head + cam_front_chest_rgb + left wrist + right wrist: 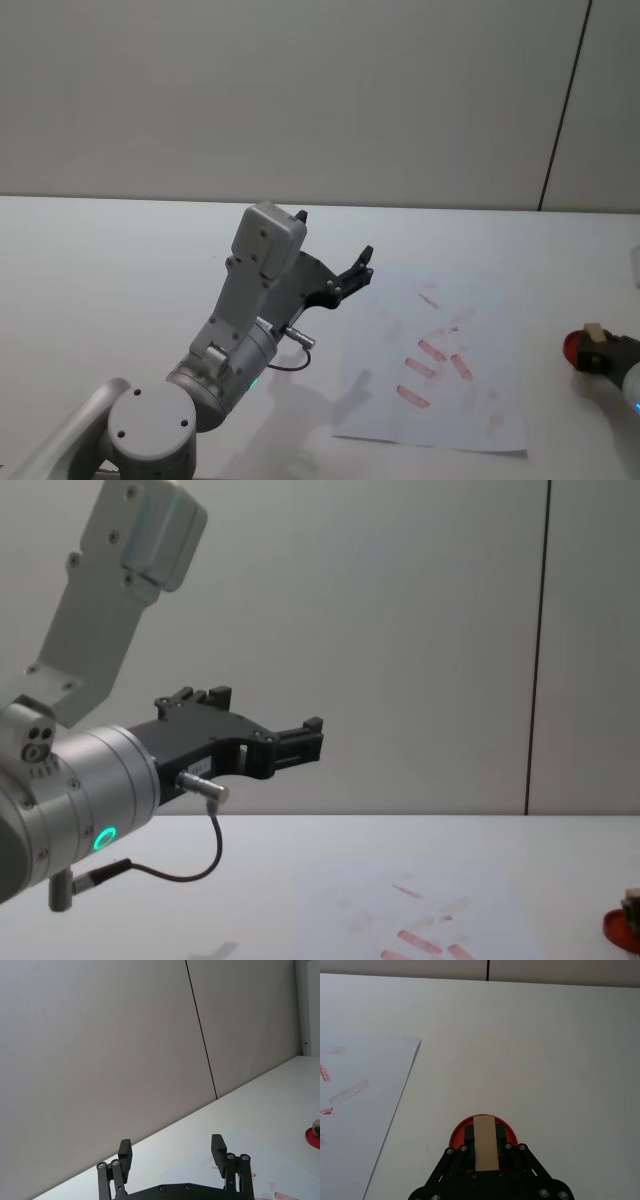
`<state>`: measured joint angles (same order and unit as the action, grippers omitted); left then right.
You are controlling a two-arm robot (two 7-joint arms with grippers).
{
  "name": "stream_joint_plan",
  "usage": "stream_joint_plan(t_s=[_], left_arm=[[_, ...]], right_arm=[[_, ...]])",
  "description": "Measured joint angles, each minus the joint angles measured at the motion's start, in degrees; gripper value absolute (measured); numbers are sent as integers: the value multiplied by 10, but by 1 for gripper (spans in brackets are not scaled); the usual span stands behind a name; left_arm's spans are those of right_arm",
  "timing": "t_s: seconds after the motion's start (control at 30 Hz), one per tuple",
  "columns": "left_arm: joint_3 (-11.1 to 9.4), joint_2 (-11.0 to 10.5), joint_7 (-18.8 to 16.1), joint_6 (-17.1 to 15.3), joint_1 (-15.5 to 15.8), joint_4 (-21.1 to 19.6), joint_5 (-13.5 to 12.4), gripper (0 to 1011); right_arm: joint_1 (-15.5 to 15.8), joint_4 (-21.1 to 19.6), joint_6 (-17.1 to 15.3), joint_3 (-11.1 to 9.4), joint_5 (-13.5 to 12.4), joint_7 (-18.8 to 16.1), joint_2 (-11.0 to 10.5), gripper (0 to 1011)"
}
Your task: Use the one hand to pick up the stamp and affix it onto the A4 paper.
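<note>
Beyond the right edge of the A4 paper (440, 400), well clear of the sheet, the right gripper (484, 1130) is closed narrowly on the stamp (485, 1144), its two black fingers (469, 1135) set against the block's long sides while the block stands over the red ink pad (459, 1130); whether its lower face touches the pad cannot be told. The left gripper (350, 275) hangs raised off the paper's left edge with its fingers spread wide and nothing between them, apparently idle; the paper lies flat on the white table (120, 260) and bears several red rectangular marks. The stamp looks like a small wooden block, so it is probably light, stiff and not fragile; its smooth sides could slip or twist in a pinch, so the sensible hold is the one seen here, across the two long sides near the middle, with the inked face level. The thin sheet would likely shift or lift if the block were dragged, so a straight press down and a straight lift over a bare patch seem called for.
</note>
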<state>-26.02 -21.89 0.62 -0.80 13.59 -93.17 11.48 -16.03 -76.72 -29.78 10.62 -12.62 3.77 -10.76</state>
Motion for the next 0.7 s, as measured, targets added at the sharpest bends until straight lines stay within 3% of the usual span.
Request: stream_joint_plan(t_s=[0.43,0.7], left_arm=[[0,0,0,0,0,0,0,1002],[0,0,0,0,0,0,0,1002]], right_arm=[[-3,-18,0,-3,-3,-4,3,219],[-7,-44,1,-5,-3,-24,2,219]])
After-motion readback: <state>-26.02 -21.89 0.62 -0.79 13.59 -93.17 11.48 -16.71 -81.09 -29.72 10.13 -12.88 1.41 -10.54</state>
